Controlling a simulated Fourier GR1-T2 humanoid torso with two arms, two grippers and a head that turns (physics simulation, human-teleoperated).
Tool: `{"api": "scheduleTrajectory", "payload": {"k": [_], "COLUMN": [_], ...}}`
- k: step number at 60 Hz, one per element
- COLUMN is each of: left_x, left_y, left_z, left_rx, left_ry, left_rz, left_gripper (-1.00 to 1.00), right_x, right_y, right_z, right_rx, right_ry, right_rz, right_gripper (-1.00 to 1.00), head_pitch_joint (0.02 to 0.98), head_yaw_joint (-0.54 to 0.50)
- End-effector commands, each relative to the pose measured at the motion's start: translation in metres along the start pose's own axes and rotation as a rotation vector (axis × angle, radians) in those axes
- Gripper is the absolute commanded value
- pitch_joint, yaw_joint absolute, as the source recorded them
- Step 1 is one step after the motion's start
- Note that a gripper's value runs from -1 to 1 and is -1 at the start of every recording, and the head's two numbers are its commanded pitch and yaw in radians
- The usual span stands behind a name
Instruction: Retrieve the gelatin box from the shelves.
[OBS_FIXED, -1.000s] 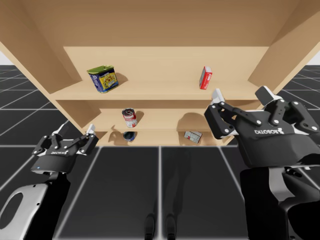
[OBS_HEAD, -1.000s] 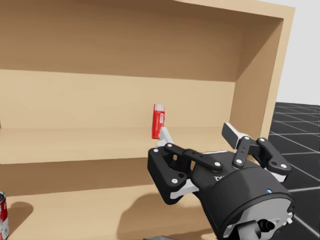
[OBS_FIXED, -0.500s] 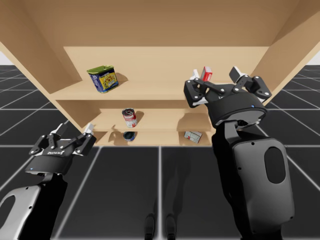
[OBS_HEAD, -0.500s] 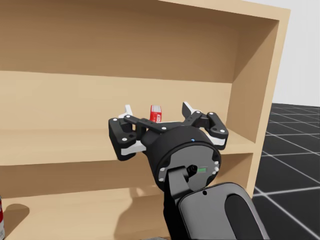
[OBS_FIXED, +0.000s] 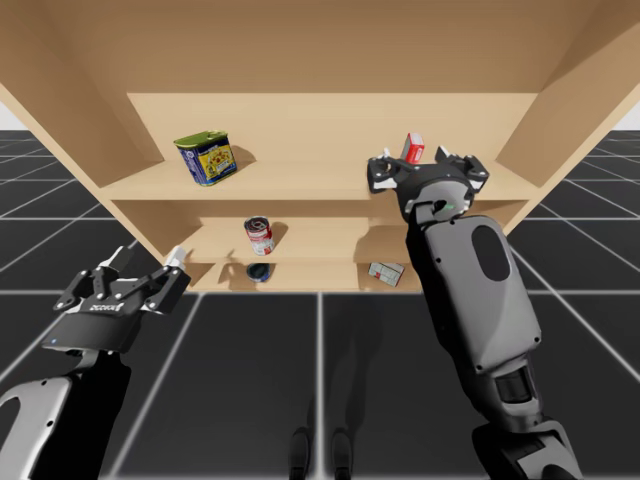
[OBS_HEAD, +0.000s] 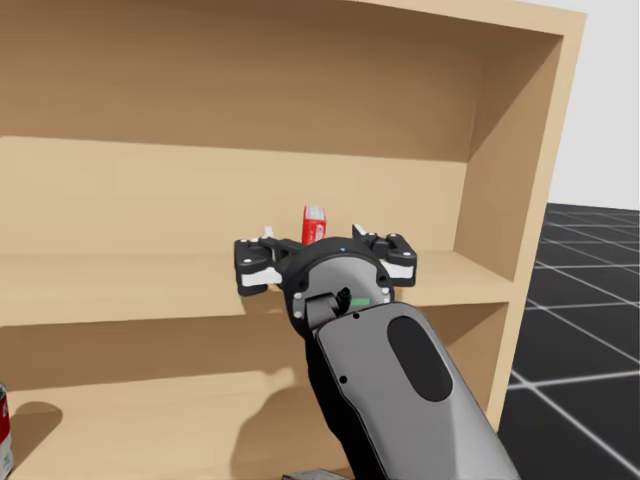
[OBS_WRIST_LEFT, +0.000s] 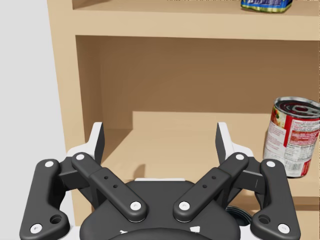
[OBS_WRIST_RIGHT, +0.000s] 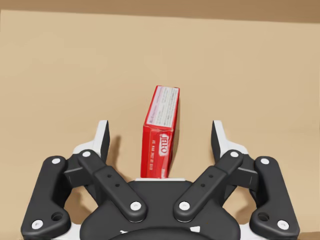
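Wooden shelves (OBS_FIXED: 300, 178): red gelatin box (OBS_FIXED: 413, 150) upright on top shelf, not yet grasped. Right gripper (OBS_WRIST_RIGHT: 160, 134) jaws spread wide, box between fingers, untouched; closing and withdrawal remain. Left gripper (OBS_WRIST_LEFT: 160, 132) jaws also spread, empty.

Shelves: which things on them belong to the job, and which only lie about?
Job: red box, upright just ahead of my open right claw.
Lying about: blue-and-yellow tin, red-and-white can, small dark thing, small pale box; my left claw, open.

Boxes, 2: red box (OBS_FIXED: 413, 148); small pale box (OBS_FIXED: 385, 271). Cans, 2: blue-and-yellow squarish can (OBS_FIXED: 206, 158); red-and-white round can (OBS_FIXED: 259, 236). Dark blue round item (OBS_FIXED: 259, 271), 1.
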Motion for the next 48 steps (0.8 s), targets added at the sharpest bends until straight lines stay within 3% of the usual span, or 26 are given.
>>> {"api": "scheduleTrajectory", "payload": {"k": [1, 3, 10, 19, 33, 34, 48], "left_x": [0.002, 0.002, 0.002, 0.002, 0.001, 0.001, 0.0], "left_y": [0.0, 0.0, 0.0, -0.001, -0.002, -0.002, -0.006], "left_z": [0.002, 0.002, 0.002, 0.002, 0.002, 0.002, 0.003], "left_rx": [-0.001, 0.0, 0.003, 0.003, 0.01, 0.013, 0.011], "left_ry": [-0.004, -0.005, -0.007, -0.008, -0.008, -0.009, -0.012], "left_rz": [0.003, 0.002, 0.0, -0.004, -0.017, -0.023, -0.036], "left_gripper": [-1.0, -1.0, -1.0, -1.0, -1.0, -1.0, -1.0], "right_x": [-0.013, -0.013, -0.011, -0.006, -0.001, -0.001, 0.002], "right_y": [0.002, 0.002, -0.001, -0.011, -0.034, -0.037, -0.055], "right_z": [-0.011, -0.011, -0.007, 0.004, 0.053, 0.061, 0.108], "right_rx": [-0.048, -0.043, -0.044, -0.072, -0.066, -0.064, -0.035], "right_ry": [0.074, 0.064, 0.049, 0.017, -0.054, -0.066, -0.123], "right_rz": [0.031, 0.036, 0.031, 0.05, 0.068, 0.083, 0.111], "right_gripper": [0.54, 0.99, 1.0, 1.0, 1.0, 1.0, 1.0], "head_pitch_joint": [0.281, 0.281, 0.282, 0.283, 0.287, 0.287, 0.289], "head_yaw_joint": [-0.3, -0.3, -0.3, -0.3, -0.3, -0.3, -0.3]}}
